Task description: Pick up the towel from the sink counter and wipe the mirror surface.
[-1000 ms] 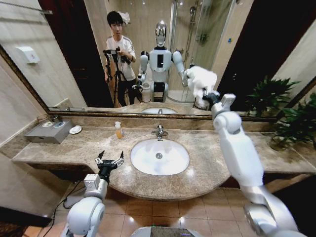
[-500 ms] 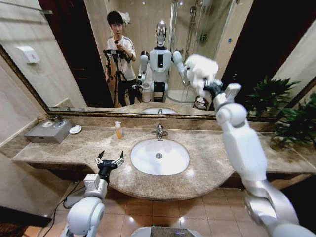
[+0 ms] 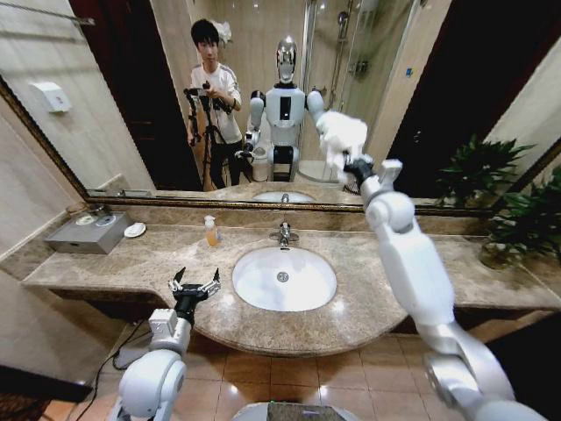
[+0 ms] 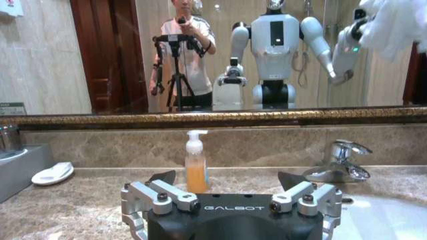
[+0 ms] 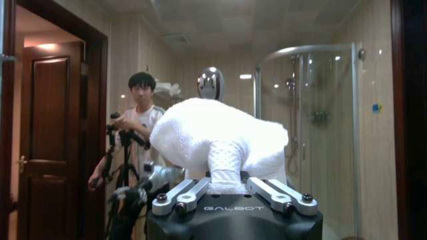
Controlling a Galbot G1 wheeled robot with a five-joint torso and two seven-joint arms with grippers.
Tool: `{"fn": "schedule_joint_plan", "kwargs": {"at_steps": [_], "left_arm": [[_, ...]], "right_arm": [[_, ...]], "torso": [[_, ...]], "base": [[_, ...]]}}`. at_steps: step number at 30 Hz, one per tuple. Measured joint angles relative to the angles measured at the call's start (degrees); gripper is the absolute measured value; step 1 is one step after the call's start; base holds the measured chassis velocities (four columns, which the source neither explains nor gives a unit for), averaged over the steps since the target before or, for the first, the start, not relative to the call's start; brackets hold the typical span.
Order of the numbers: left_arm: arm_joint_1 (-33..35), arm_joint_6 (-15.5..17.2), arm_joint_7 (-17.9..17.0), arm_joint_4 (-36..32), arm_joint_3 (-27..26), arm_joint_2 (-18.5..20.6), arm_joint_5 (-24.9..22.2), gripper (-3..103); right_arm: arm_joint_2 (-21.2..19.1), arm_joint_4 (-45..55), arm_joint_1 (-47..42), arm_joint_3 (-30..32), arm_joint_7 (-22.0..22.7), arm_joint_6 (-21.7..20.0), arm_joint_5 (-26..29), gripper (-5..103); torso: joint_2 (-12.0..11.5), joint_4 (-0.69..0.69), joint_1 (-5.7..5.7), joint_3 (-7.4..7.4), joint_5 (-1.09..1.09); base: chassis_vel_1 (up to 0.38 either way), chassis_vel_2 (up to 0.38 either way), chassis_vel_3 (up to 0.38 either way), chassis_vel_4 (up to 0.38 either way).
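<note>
The right claw [image 3: 349,162], clamping the towel [image 3: 340,134], is sweeping leftward across the mirror [image 3: 131,105] compared with a moment ago (the wiping looks underway). The left claw [image 3: 195,286] is hovering open over the bench's [image 3: 368,298] front edge.

Left gripper [image 4: 230,192] housing: I read "GALBOT" in pale capitals on the black body, just behind and between the spread fingers.
Right gripper [image 5: 227,187] housing: I read the same "GALBOT" mark on the black body, just behind the fingers that clamp the towel [image 5: 217,142].
Wall notice [image 4: 12,108]: far off to one side of the left fingers, its lettering is too small for me to read.
</note>
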Motion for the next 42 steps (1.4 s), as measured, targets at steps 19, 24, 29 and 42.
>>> {"fn": "schedule_joint_plan", "kwargs": {"at_steps": [19, 24, 29, 42], "left_arm": [[0.0, 0.0, 0.0, 0.0, 0.0, 0.0, 0.0, 100], [0.0, 0.0, 0.0, 0.0, 0.0, 0.0, 0.0, 100], [0.0, 0.0, 0.0, 0.0, 0.0, 0.0, 0.0, 100], [0.0, 0.0, 0.0, 0.0, 0.0, 0.0, 0.0, 100]], "right_arm": [[0.6, -1.7, 10.4, -2.2, 1.5, -0.6, 0.1, 11], [1.5, -3.4, 10.9, -2.5, 1.6, -0.4, -1.1, 11], [2.4, -5.2, 8.8, -2.9, 0.8, 0.8, -3.0, 11], [3.2, -5.2, 6.0, -2.8, 0.2, 1.7, -4.0, 11]], "torso": [[0.0, 0.03, 0.00, 0.00, -0.01], [0.0, 0.03, 0.01, 0.00, -0.01], [0.0, 0.04, 0.01, 0.00, 0.00], [0.0, 0.04, 0.01, 0.00, -0.01]], "base": [[0.000, 0.000, 0.000, 0.000], [0.000, 0.000, 0.000, 0.000], [0.000, 0.000, 0.000, 0.000], [0.000, 0.000, 0.000, 0.000]]}}
